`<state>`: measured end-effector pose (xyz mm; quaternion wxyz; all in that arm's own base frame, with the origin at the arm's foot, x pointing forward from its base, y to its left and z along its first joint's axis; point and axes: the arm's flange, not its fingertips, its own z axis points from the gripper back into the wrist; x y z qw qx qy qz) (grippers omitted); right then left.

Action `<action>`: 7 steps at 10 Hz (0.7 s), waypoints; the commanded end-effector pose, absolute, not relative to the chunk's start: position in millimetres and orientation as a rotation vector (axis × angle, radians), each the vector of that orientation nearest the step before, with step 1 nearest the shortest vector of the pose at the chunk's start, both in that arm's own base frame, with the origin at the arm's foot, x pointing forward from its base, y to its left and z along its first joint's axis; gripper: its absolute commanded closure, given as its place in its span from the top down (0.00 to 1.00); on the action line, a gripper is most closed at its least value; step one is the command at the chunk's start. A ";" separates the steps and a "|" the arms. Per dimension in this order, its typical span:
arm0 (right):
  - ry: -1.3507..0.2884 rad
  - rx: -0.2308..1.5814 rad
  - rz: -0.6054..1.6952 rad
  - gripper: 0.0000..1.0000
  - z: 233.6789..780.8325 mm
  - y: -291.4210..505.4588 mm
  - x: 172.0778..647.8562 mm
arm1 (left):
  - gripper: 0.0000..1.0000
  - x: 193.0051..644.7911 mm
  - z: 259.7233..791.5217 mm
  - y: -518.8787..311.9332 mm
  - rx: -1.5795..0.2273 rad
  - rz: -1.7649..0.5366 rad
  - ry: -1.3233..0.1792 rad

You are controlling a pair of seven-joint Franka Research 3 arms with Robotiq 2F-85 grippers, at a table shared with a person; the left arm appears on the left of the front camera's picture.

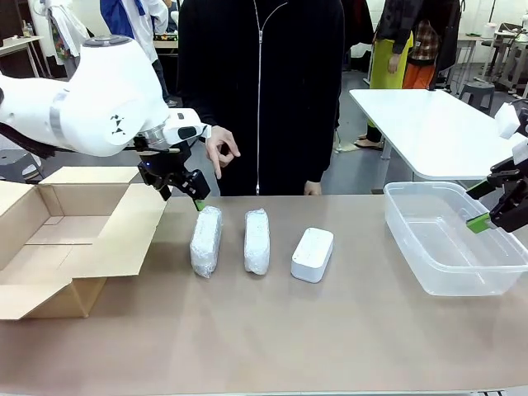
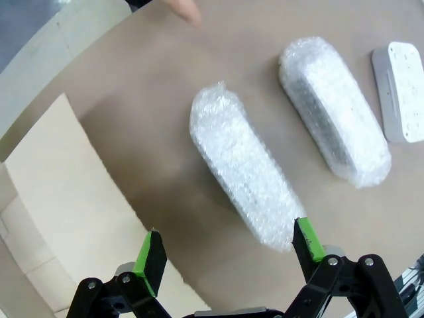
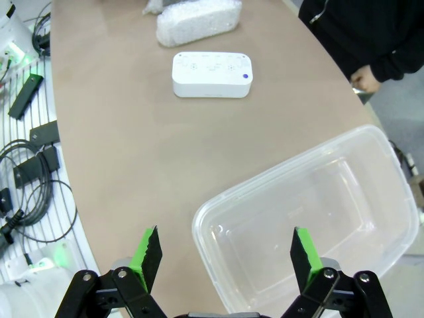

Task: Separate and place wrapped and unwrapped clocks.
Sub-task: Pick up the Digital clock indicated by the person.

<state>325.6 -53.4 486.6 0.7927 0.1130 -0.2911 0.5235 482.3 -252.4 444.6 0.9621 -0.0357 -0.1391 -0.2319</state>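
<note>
Left wrist view: wrapped clock just beyond left gripper.

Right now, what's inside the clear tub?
Nothing visible: the tub looks empty, table showing through its clear floor. The corner under the right pincer is cut off, so unchecked.

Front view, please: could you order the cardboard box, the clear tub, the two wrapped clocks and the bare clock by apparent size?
1. Cardboard box
2. Clear tub
3. Left wrapped clock and right wrapped clock: they look alike, so unranked
4. Bare clock, shorter than either
</note>
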 end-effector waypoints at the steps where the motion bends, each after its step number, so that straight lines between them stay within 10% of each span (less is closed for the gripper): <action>1: -0.645 0.269 1.136 1.00 484.2 -54.1 327.5 | 1.00 500.4 431.5 -266.0 -0.089 -0.416 -0.279; 7: -0.645 0.269 1.136 1.00 484.2 -54.1 327.5 | 1.00 515.7 385.9 -289.3 -0.104 -0.307 -0.232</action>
